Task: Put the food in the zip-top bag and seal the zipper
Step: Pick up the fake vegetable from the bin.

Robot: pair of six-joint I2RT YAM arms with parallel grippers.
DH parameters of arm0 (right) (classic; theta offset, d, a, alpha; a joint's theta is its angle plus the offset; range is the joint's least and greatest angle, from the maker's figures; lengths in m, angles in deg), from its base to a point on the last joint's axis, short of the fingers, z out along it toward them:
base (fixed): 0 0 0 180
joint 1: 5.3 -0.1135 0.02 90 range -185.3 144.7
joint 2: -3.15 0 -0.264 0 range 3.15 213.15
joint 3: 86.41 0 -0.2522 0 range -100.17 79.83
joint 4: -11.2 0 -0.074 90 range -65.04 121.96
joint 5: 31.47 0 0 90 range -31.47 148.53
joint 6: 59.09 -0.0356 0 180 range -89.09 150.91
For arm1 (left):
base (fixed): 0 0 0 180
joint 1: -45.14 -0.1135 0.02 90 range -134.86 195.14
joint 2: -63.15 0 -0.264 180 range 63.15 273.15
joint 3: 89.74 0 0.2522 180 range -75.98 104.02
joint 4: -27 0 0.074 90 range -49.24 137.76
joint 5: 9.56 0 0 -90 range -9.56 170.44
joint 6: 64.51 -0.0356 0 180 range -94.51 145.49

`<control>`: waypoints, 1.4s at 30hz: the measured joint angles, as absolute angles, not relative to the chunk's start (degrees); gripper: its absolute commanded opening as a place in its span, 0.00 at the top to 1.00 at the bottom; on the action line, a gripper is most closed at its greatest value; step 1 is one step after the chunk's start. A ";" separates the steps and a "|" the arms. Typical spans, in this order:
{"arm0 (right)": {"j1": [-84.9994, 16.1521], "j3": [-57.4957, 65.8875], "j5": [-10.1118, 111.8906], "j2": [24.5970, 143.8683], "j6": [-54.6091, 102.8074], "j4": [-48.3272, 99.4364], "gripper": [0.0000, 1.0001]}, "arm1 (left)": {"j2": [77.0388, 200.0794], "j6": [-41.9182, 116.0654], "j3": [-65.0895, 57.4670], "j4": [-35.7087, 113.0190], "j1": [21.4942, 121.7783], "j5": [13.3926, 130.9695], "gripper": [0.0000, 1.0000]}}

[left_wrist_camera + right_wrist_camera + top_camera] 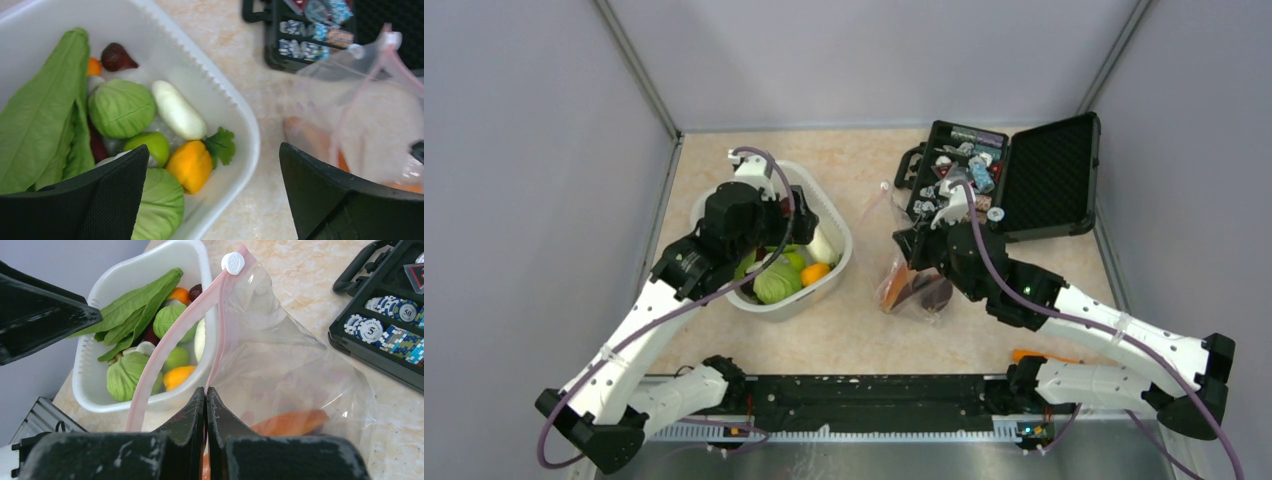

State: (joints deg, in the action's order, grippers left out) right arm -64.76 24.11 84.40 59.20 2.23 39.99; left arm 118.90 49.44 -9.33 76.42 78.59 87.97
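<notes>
While the zip-top bag (290,365) is pinched open by the right gripper (206,390), the orange bell pepper (190,165) at lower centre should be grasped squarely by the spread left gripper (214,150).

A white plastic tub (809,300) stands on a marbled beige tabletop (844,345). To the right of the tub and farther back, well apart from it, lies a black case (1049,180), its lid thrown open and lined with dark foam. Its tray holds blue-and-white poker chips (370,330), and its carry handle (911,165) faces the tub
</notes>
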 measured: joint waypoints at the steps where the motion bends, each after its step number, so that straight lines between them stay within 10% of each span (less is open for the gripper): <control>1: -64.76 24.32 84.29 59.20 2.23 39.51 1.00 | 119.23 49.29 -9.61 76.88 77.95 88.87 0.01; 34: -64.76 25.88 81.12 59.25 2.20 36.97 1.00 | 125.52 57.55 -22.05 94.58 72.99 92.06 0.01; 42: -64.76 25.90 80.84 59.25 2.16 36.93 1.00 | 128.19 57.37 -23.25 92.16 72.97 90.31 0.45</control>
